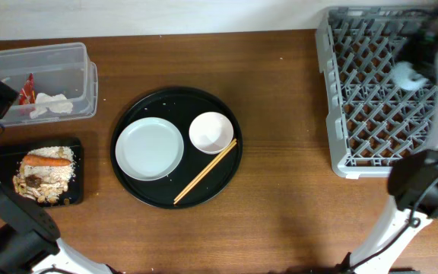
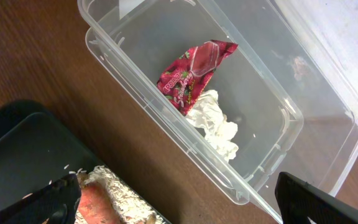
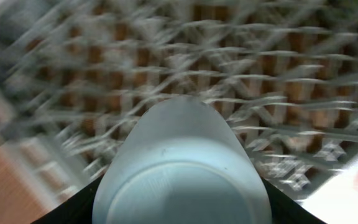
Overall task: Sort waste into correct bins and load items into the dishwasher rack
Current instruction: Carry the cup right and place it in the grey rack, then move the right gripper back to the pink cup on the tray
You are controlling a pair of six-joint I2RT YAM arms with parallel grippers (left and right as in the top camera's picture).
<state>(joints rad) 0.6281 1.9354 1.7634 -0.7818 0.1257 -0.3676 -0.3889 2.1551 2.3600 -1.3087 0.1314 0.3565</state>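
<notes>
Left side: left gripper (image 2: 176, 190) hangs over the near rim of the clear tub (image 2: 135, 43); its fingers (image 2: 55, 202) stand wide apart with nothing between them.

Tub contents: red wrapper (image 2: 191, 74) lying against the crumpled white tissue (image 2: 216, 127), the two touching; the tub sits at the table's (image 1: 280, 190) far left corner.

Shallow black tray (image 1: 2, 156) just in front of the tub; it holds the rice crumbs (image 1: 52, 173), the carrot (image 1: 48, 160) lying across the top of them, and dark scraps (image 1: 30, 181) at the heap's left.

Centre: round black tray (image 1: 147, 194) carrying the white plate (image 1: 149, 148) on its left, the white bowl (image 1: 210, 132) upper right, just beside the plate; chopsticks (image 1: 204, 173) lie diagonally below the bowl, close together.

Right side: right gripper (image 3: 179, 193) is clamped on the light-blue cup (image 3: 179, 168) — dark fingers press each flank of it; the cup is held above the dishwasher rack (image 1: 356, 114), over its right half; the wrist view is heavily blurred, so which row of pegs lies under the cup cannot be told.
</notes>
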